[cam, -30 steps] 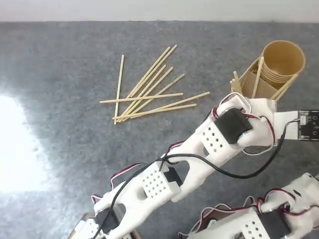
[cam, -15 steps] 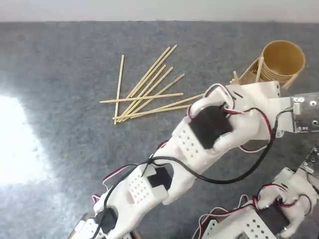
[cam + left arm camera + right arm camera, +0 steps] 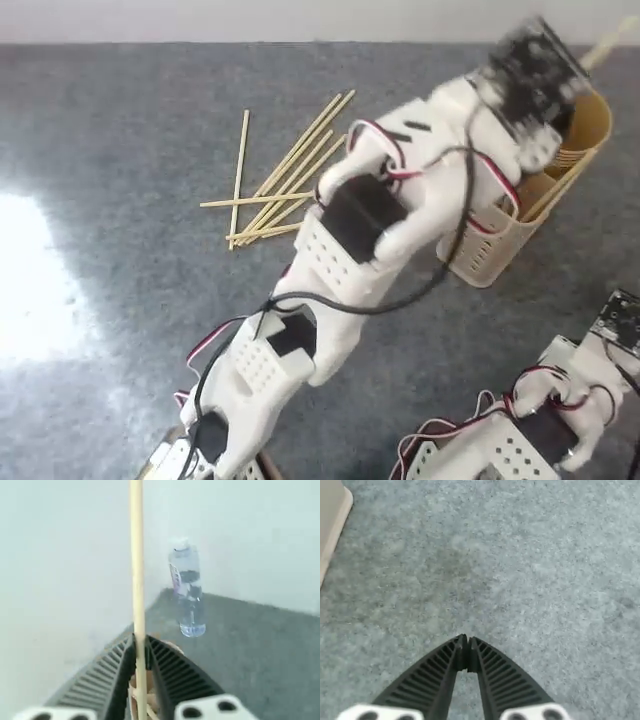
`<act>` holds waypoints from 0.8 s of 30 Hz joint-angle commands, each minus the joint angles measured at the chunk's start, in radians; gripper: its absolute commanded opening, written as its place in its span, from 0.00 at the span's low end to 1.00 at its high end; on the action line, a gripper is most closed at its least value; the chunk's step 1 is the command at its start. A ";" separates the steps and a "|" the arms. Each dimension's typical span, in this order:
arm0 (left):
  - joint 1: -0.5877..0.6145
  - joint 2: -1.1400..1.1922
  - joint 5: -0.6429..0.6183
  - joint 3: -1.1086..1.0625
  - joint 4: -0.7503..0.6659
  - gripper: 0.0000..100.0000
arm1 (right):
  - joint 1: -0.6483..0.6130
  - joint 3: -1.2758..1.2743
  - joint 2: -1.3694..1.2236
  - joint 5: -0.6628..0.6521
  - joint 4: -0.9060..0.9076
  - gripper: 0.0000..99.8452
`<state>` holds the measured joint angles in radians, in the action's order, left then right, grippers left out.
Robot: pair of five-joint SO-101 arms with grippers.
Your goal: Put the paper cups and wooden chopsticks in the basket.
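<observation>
A single pale wooden chopstick (image 3: 136,555) is clamped upright between the ribbed black fingers of the left gripper (image 3: 140,642), its length running up past them in the left wrist view. In the high view the left arm (image 3: 350,240), white with black motors and loose wiring, stretches diagonally across the table so that its wrist hangs over the cream perforated plastic basket (image 3: 480,255) at the far right. A stack of tan paper cups (image 3: 590,125) already sits in the far end of that basket, and at least one more stick leans inside it against the wall. Well apart to the other side, a fan of loose wooden chopsticks (image 3: 285,180) lies on the grey felt-like tabletop (image 3: 120,150), some crossing one another. The right gripper (image 3: 466,640) has its fingers pressed together on nothing and sits low over bare grey surface, with its arm (image 3: 540,440) folded at the near right corner. A clear plastic water bottle (image 3: 187,587) stands by the pale wall beyond the table. The step in hand looks like delivering this one stick: the cups seem done, and the sticks are being moved singly. The next move calls for lowering or tilting the stick until its lower end is inside the basket rim, then parting the fingers, before going for the pile.
</observation>
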<state>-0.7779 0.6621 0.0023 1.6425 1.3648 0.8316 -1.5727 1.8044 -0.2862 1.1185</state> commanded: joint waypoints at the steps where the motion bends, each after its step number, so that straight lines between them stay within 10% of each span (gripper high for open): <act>1: 0.034 -0.061 -0.072 0.035 -0.046 0.01 | -0.010 -0.008 0.007 0.006 -0.033 0.01; 24: -0.003 0.255 -0.219 0.036 -0.110 0.01 | -0.081 -0.028 0.007 0.003 -0.038 0.01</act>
<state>-0.7564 0.8938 -0.2125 1.6471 1.2973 0.7595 -1.6080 1.8044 -0.2862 1.1017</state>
